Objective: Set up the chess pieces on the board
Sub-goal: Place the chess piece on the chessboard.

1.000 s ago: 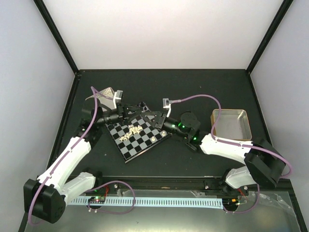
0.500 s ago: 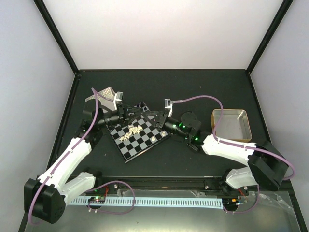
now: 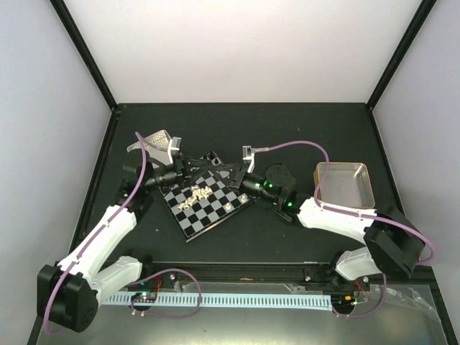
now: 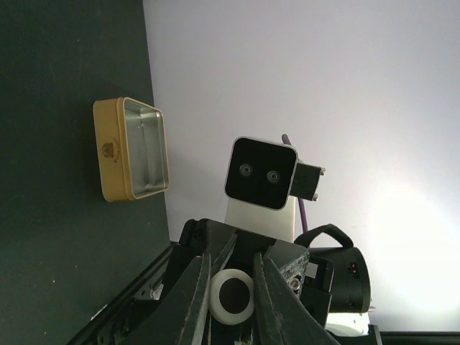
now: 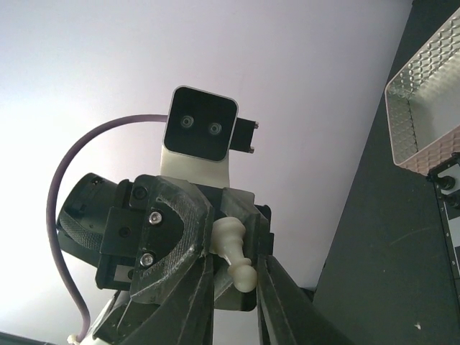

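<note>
The board (image 3: pixel 188 224) lies tilted at the table's centre-left with a small heap of cream chess pieces (image 3: pixel 198 192) on it. My two grippers meet tip to tip just above the board's far corner. My left gripper (image 4: pixel 230 262) is shut on a cream pawn (image 4: pixel 231 297), whose round felt-centred base faces that camera. In the right wrist view the same pawn (image 5: pixel 231 241) points its head at my right gripper (image 5: pixel 236 262), whose jaws stand open on either side of the head. In the top view, left gripper (image 3: pixel 207 167) and right gripper (image 3: pixel 228 172) hide the pawn.
A gold-rimmed tin (image 3: pixel 345 185) stands open at the right, also in the left wrist view (image 4: pixel 133 149). A patterned metal tray (image 3: pixel 154 138) sits behind the left arm and shows in the right wrist view (image 5: pixel 424 108). Two more cream pieces lie near the board's right edge.
The right gripper has edged a little left, closer onto the left gripper's tips. The left arm and the board have hardly moved.
</note>
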### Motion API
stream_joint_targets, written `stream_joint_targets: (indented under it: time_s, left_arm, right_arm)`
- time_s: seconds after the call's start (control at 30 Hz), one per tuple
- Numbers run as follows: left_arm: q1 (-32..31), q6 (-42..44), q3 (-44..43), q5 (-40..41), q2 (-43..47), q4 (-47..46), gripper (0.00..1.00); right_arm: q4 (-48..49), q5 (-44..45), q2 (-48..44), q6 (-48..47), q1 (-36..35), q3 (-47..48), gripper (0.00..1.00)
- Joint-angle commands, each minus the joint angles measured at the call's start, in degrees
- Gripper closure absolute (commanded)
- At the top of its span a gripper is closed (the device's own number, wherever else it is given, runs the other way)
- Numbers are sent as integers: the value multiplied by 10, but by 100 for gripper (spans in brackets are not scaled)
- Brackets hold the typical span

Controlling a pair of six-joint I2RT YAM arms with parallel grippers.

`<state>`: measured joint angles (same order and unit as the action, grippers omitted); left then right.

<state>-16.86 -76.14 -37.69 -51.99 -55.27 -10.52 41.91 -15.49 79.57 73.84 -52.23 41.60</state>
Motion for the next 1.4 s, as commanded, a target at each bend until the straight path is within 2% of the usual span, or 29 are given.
stream_joint_targets:
  time_s: [0.0,0.17,0.23,0.33,0.37,0.47,0.53,0.6,0.7,0.73,0.83,0.9,1.0,1.37]
  left_arm:
    - [-2,-44,18,-15,0,-48,98]
    - [-2,-53,24,-18,-3,-55,97]
    - [-2,-41,23,-17,-3,-44,91]
    - [-1,11,15,-7,-4,9,80]
    - [-1,32,12,3,-3,28,73]
    - [7,111,1,43,-2,98,47]
    - [19,191,-21,77,1,177,38]
    - [37,259,-42,122,8,247,33]
    - [50,359,-82,218,25,342,29]
    - [51,433,-118,297,27,404,28]
    - [51,486,-147,408,36,465,28]
    - [51,499,-144,466,51,474,28]
    - [51,521,-125,497,67,448,27]
    - [49,524,-86,497,80,413,26]
  right_arm:
    - [34,-6,17,1,3,30,81]
    - [32,8,25,4,6,32,91]
    - [19,10,25,2,11,35,97]
    - [-20,1,19,-20,20,41,99]
    - [-48,-3,17,-31,22,45,99]
    - [-150,-26,7,-75,30,52,99]
    - [-249,-29,-4,-126,33,64,99]
    - [-398,-13,-4,-203,33,109,99]
    - [-610,42,20,-316,34,195,99]
    - [-722,70,50,-378,34,256,99]
    - [-824,82,100,-431,33,320,99]
    - [-869,94,140,-460,33,354,99]
    - [-934,124,199,-485,32,411,99]
    - [-993,138,327,-515,30,518,98]
